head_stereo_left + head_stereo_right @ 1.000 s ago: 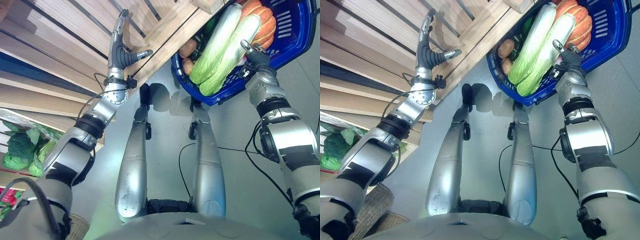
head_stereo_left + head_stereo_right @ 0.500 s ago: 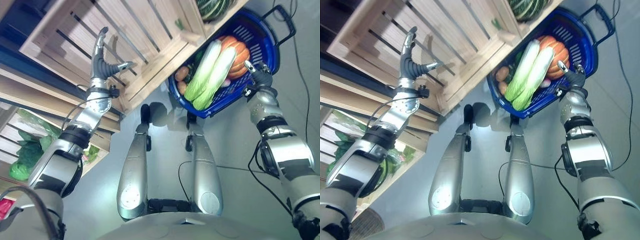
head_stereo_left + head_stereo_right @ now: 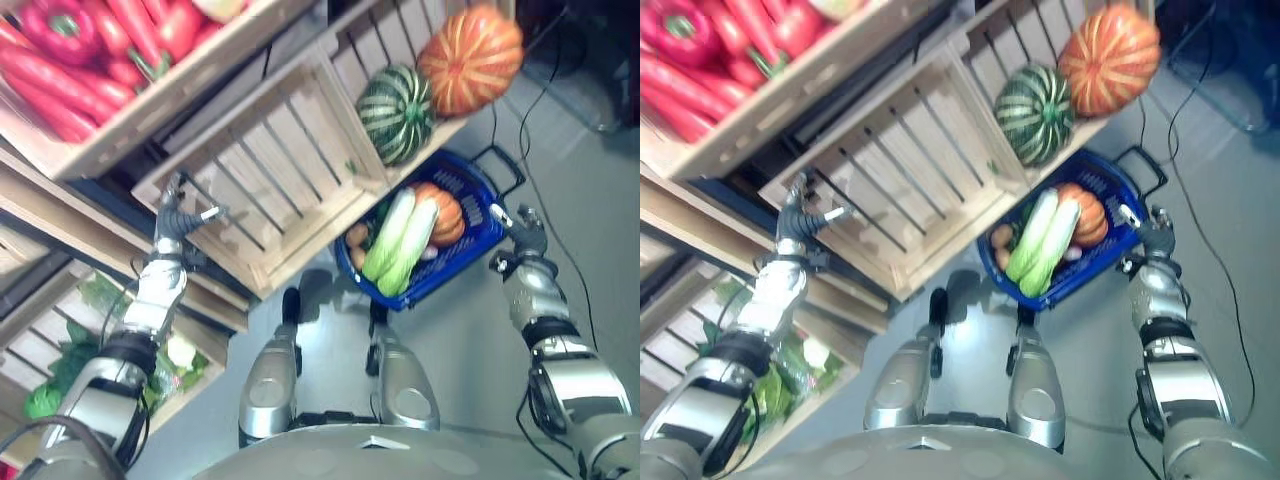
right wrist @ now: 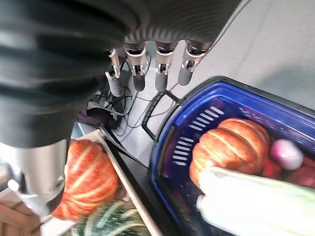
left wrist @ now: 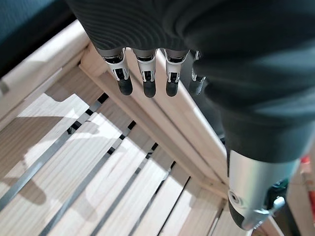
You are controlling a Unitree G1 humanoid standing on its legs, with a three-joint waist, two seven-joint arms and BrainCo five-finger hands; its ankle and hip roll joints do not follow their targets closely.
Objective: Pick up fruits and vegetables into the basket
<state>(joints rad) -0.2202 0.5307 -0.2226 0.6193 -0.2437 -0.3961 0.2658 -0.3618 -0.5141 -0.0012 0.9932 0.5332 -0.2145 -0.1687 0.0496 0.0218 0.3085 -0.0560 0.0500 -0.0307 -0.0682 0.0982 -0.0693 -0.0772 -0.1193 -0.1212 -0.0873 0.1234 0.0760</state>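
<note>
The blue basket (image 3: 470,262) sits on the floor (image 3: 590,250) at about 2 o'clock from the robot, already holding an orange pumpkin (image 4: 229,150), two pale green cabbages (image 3: 392,248), a reddish onion (image 4: 287,153) and some small brown produce at its inner edge. Above it, on the slatted wooden shelf (image 3: 290,165), a striped green squash (image 3: 395,112) and a large orange pumpkin (image 3: 470,58) wait at roughly 12 to 1 o'clock; red peppers (image 3: 80,50) fill a crate at 10 o'clock, and leafy greens (image 3: 55,375) lie low at 8 o'clock.

The right hand (image 3: 515,228) hovers just beside the basket's outer rim, fingers straight and apart, holding nothing. The left hand (image 3: 178,215) is raised against the empty wooden crate (image 5: 98,162) at 10 o'clock, fingers (image 5: 145,81) extended, thumb spread, also empty.

The step in hand looks like straightening up with both hands empty. The squash, being nearest the basket, seems the sensible target for the right hand. A round, heavy, smooth gourd will likely need a wide wrap with the thumb opposing. The basket is fairly full, so setting it on the free side beside the pumpkin should avoid crushing the cabbages.
</note>
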